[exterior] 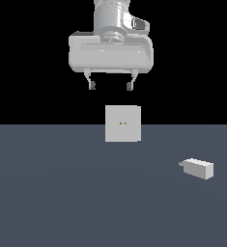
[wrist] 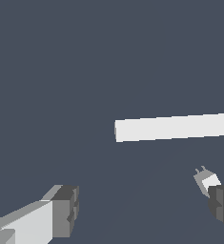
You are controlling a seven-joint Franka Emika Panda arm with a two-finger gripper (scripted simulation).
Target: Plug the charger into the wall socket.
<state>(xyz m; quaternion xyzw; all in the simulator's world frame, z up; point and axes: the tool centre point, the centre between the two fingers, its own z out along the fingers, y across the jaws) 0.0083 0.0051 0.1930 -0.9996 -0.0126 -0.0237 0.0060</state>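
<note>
The charger is a small light-grey block lying on the grey floor at the exterior view's right, its short prongs pointing toward the exterior view's left. The wall socket is an upright light-grey square plate with two tiny holes, standing at the middle. My gripper hangs high above the socket, open and empty. In the wrist view the socket shows edge-on as a pale bar, and the charger peeks out beside one dark fingertip; the other fingertip is far from it.
The dark grey floor stretches around both things. Nothing else stands on it in either view.
</note>
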